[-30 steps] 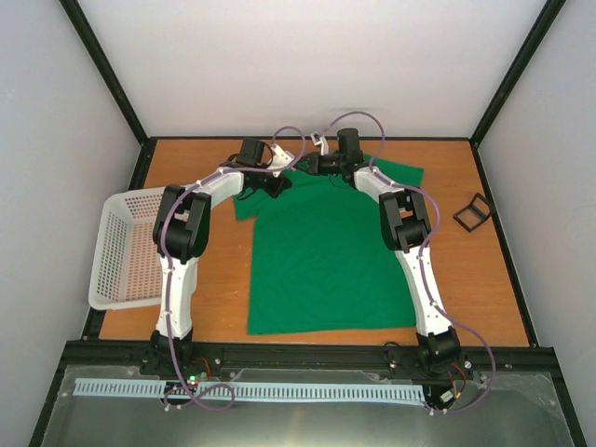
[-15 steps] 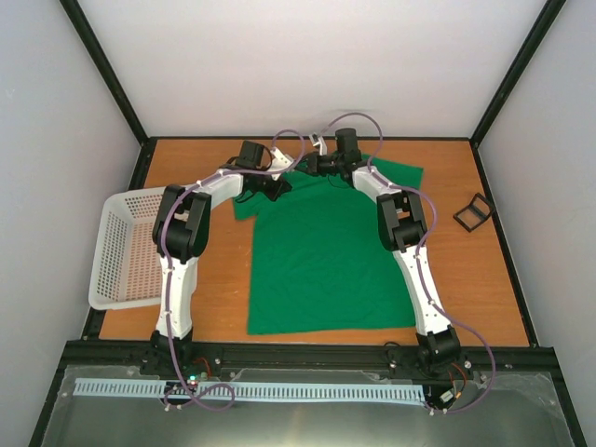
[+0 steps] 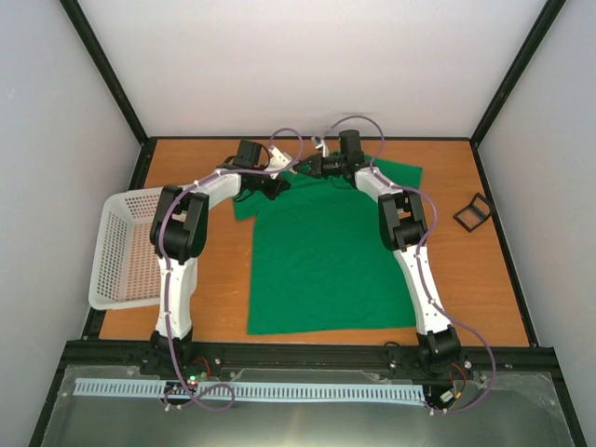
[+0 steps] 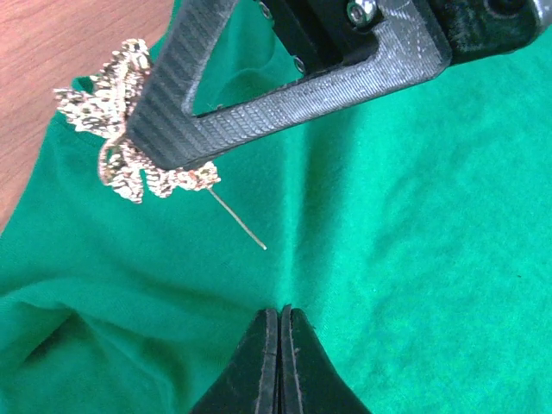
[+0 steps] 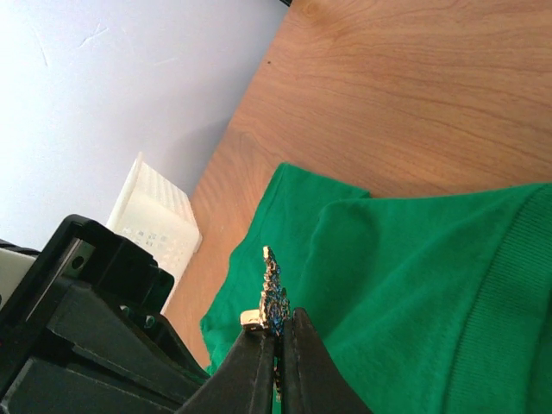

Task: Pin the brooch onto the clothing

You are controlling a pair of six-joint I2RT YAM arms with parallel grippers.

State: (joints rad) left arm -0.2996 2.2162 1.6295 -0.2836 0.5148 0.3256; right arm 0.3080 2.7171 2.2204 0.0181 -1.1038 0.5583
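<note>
While the right gripper [image 5: 278, 328] squeezes the brooch [image 5: 274, 297] tight between its tips, the pin [image 4: 238, 221] sticks out bare over the shirt [image 4: 414, 259] and does not look stuck in yet. I think the poking-in step is at hand. Next, the pin tip must go down into the cloth close to the left gripper [image 4: 280, 332], which is closed at a fold; I cannot tell if it nips any cloth. Only the left wrist view shows the pin. The right wrist view shows the basket [image 5: 155, 216], far past the brooch.
</note>
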